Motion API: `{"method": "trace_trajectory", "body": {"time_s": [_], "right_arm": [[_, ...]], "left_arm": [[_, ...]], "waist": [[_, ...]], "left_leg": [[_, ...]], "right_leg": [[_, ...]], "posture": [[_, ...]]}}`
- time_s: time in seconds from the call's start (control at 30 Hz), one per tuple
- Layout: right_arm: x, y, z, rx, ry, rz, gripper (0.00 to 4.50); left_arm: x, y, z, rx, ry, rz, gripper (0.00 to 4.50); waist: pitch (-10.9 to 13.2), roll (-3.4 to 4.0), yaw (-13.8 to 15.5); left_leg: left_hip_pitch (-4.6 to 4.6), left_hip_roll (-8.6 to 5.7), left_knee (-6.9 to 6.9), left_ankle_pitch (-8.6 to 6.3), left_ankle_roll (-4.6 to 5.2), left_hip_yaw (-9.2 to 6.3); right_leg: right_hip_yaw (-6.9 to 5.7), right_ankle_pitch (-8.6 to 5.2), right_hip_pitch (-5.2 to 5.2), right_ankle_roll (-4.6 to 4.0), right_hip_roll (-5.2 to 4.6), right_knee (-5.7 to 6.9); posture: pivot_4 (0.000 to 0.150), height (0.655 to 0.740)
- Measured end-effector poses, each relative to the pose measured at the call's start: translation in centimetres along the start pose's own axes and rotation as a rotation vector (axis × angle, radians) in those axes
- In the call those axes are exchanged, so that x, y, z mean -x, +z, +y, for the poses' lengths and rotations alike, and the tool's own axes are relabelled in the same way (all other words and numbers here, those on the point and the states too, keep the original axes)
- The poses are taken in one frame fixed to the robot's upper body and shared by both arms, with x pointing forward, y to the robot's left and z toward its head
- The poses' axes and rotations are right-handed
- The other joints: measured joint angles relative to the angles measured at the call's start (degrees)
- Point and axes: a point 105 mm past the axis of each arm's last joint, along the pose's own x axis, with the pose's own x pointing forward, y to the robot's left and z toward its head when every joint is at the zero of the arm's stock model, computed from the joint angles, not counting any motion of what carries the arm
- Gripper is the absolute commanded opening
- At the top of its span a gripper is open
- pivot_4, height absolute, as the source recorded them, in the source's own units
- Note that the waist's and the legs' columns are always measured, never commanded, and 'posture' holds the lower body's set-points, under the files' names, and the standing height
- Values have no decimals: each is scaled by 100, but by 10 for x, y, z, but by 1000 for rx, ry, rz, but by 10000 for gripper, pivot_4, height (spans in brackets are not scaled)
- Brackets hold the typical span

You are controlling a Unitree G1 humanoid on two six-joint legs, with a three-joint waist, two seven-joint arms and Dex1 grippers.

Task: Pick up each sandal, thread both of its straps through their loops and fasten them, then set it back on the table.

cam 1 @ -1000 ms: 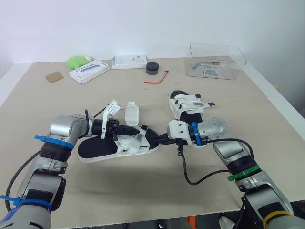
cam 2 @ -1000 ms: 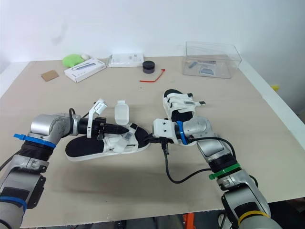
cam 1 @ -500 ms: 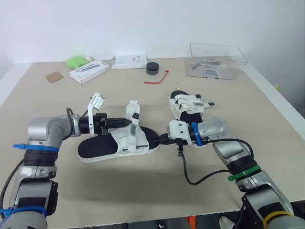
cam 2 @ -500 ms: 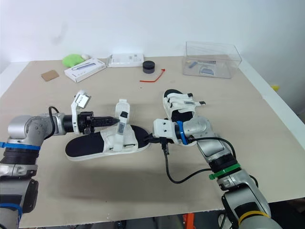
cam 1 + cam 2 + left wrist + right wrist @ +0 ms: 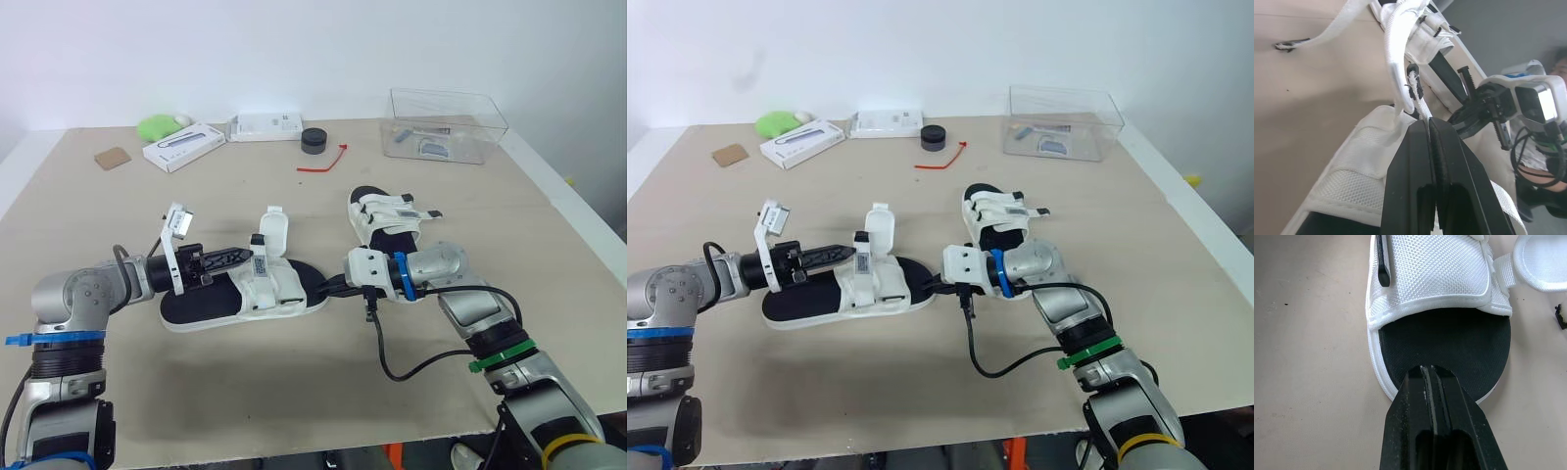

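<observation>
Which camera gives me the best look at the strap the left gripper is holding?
Left wrist view: the strap shows up close, pinched in the shut left gripper. The eye views show it from the side, rising off the sandal.

No readable text; print on the white box (image 5: 183,146) and sandal tag (image 5: 260,265) too small.
</observation>
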Motion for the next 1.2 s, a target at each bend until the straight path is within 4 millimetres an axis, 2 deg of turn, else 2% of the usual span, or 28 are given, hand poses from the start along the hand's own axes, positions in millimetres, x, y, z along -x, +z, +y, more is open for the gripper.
{"method": "trace_trajectory", "body": {"time_s": [0.8,1.2], "right_arm": [[0,0,0,1,2,2,0],[1,-1,0,6,3,2,0]], "left_arm": [[5,0,9,1,59,-53,647],[10,-16,18,-5,111,21,647]], "waist": [[-1,-1,0],[-1,-2,0]], "left_leg": [[1,0,0,0,-1,0],[2,0,0,0,-1,1]], "right_leg": [[-1,1,0,-1,-1,0],[-1,1,1,-1,0,0]], "posture": [[1500,7400],[1500,7400]]}}
